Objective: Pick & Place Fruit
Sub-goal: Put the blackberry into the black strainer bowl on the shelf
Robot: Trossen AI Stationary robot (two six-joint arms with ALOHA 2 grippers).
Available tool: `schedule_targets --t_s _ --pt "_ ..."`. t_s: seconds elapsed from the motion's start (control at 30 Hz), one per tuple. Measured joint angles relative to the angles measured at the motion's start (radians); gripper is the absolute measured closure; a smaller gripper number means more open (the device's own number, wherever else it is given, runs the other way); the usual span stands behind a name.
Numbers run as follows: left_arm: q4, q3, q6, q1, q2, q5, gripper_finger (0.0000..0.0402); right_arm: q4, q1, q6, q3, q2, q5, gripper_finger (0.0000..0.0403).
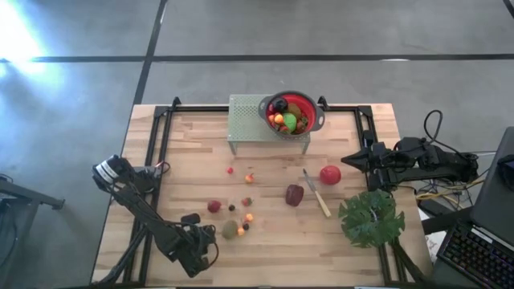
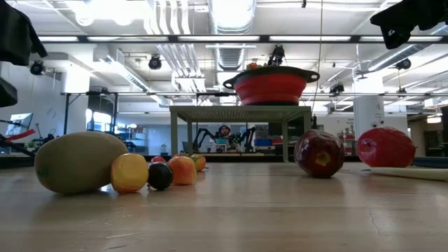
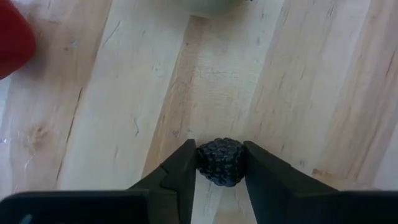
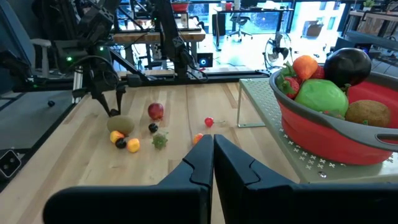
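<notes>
Left wrist view shows the left gripper (image 3: pixel 219 165) pinched on a dark berry (image 3: pixel 220 162), its two fingers (image 3: pixel 181 171) pressing the knobbly fruit from either side just above the pale wooden table (image 3: pixel 124 93). From the high view, that arm reaches to the table's near-left part, beside the kiwi (image 1: pixel 230 229) and a small orange piece (image 1: pixel 241 230). More loose fruit lies in the middle of the table: a dark maroon fruit (image 1: pixel 295 194), a red apple (image 1: pixel 330 174), a small red fruit (image 1: pixel 214 206) and a strawberry (image 1: pixel 247 201). A slim knife (image 1: pixel 316 195) lies between the maroon fruit and the apple, and a big green leaf (image 1: pixel 371 217) sits near the right edge. At the far side, a red colander (image 1: pixel 305 107) stands on a perforated green riser (image 1: pixel 245 120) and holds a green apple (image 1: pixel 289 121) among other fruit. The right gripper (image 4: pixel 213 152) waits at the right edge, fingers pressed together on nothing.
</notes>
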Motion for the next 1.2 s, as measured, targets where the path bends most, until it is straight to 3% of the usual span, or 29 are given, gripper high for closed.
schedule_targets --t_s 0.17,0.3,0.57,0.67,0.9,1.2 --pt "-0.002 0.019 0.010 0.010 -0.019 -0.015 0.0274 0.000 0.000 0.000 0.000 0.000 0.000 0.0394" --pt "0.001 0.042 0.100 0.028 -0.031 -0.088 0.0278 0.000 0.000 0.000 0.000 0.000 0.000 0.0394" --pt "0.092 0.093 0.468 0.106 -0.054 -0.388 0.0272 0.000 0.000 0.000 0.000 0.000 0.000 0.0394" --pt "0.168 0.110 0.629 0.151 -0.056 -0.455 0.0273 0.000 0.000 0.000 0.000 0.000 0.000 0.0394" --pt "0.473 0.117 0.958 0.287 -0.056 -0.507 0.0275 0.000 0.000 0.000 0.000 0.000 0.000 0.0394" --pt "0.790 0.135 1.232 0.469 -0.056 -0.477 0.0272 0.000 0.000 0.000 0.000 0.000 0.000 0.0394"
